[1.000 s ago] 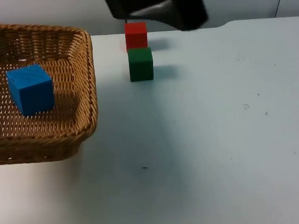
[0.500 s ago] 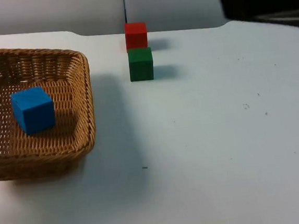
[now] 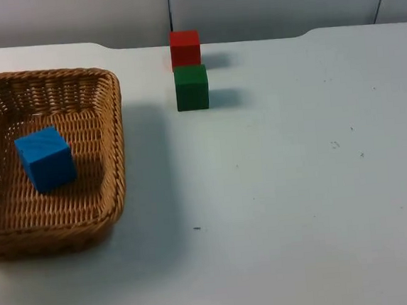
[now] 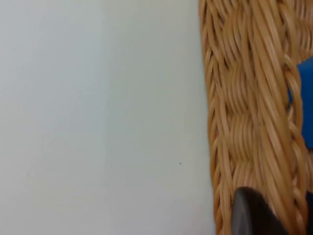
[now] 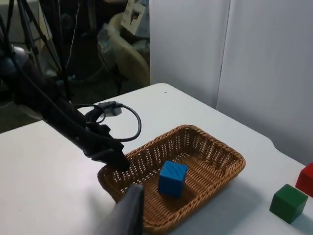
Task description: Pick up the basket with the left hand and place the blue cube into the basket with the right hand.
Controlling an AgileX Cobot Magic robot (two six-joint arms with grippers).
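Observation:
The brown wicker basket (image 3: 109,132) is at the table's left, low over the top or on it; I cannot tell which. The blue cube (image 3: 45,159) lies inside it, left of its middle. In the right wrist view the left gripper (image 5: 120,164) grips the basket's (image 5: 215,152) near-left rim, with the blue cube (image 5: 172,178) in the basket. In the left wrist view the left gripper (image 4: 276,220) straddles the woven rim (image 4: 244,122), a black fingertip (image 4: 249,215) outside it, and the blue cube (image 4: 305,103) shows behind the wall. The right gripper (image 5: 129,215) hangs high, looking down on the basket.
A red cube (image 3: 185,48) stands at the table's far edge, with a green cube (image 3: 191,87) just in front of it. In the right wrist view the green cube (image 5: 287,202) and the red cube (image 5: 306,180) lie right of the basket. The grey partition wall (image 3: 269,4) closes the back.
The basket has sunk toward the table with the blue cube in it. The right arm has pulled away to the upper right and left the top view.

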